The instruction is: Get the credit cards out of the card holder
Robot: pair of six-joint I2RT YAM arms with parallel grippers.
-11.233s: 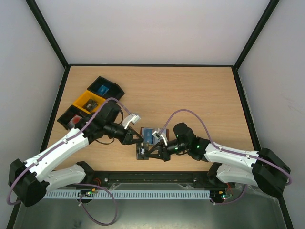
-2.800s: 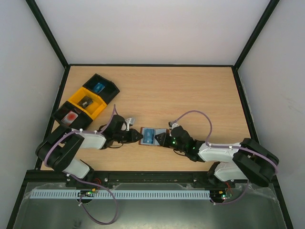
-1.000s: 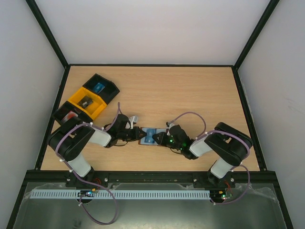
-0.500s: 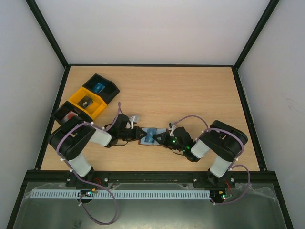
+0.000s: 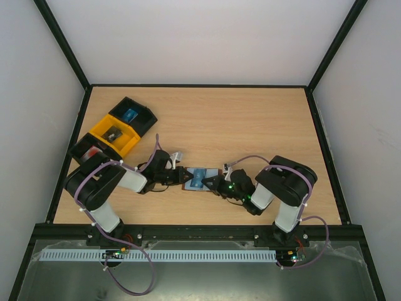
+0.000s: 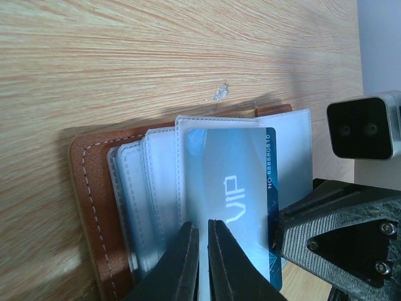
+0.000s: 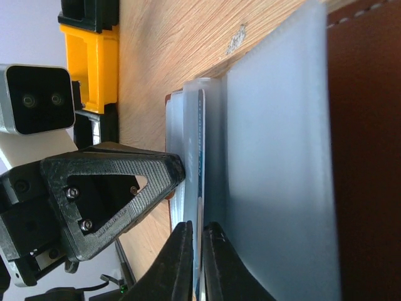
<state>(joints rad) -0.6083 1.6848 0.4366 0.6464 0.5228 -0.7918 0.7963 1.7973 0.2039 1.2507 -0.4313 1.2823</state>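
Bins (image 5: 125, 145) stand at the table's (image 5: 250, 119) far left. Mid-table, the left gripper (image 6: 202, 241), nearly closed, pinches a clear pocket of the open brown wallet (image 6: 88, 188), which lies between the arms. Its blue card (image 6: 232, 182) pokes from that pocket, and the right gripper (image 7: 196, 251), nearly closed, clamps the card's edge.
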